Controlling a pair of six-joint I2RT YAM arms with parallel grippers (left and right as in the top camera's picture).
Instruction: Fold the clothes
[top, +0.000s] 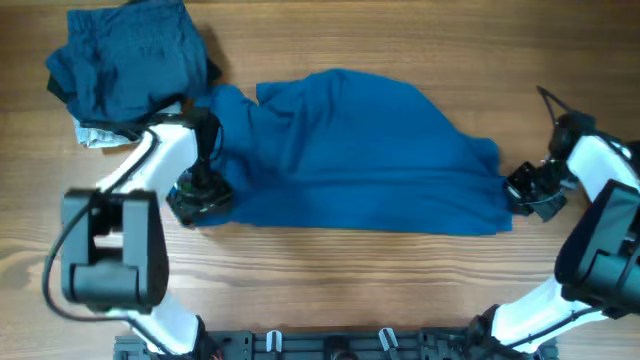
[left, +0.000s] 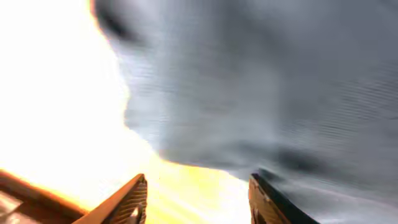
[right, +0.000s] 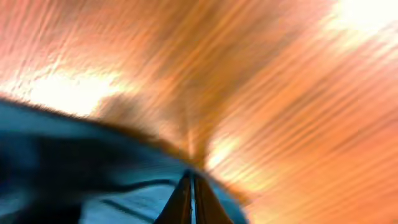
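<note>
The large medium-blue shirt (top: 350, 150) lies spread across the middle of the table. My left gripper (top: 200, 198) is at its lower left corner. In the left wrist view this gripper (left: 196, 182) is open, with bare table between its fingers and the shirt's edge (left: 280, 93) just ahead and beside the right finger. My right gripper (top: 522, 190) is at the shirt's right edge. In the right wrist view its jaws (right: 189, 179) are pressed together, with the blue fabric (right: 93, 180) lying at and around the tips.
A pile of darker navy clothes (top: 130, 55) lies at the back left corner. A pale grey-white garment (top: 98, 135) peeks out under it. Bare wooden table (top: 350, 280) runs along the front. A dark cable (top: 552, 100) at the back right is part of my right arm.
</note>
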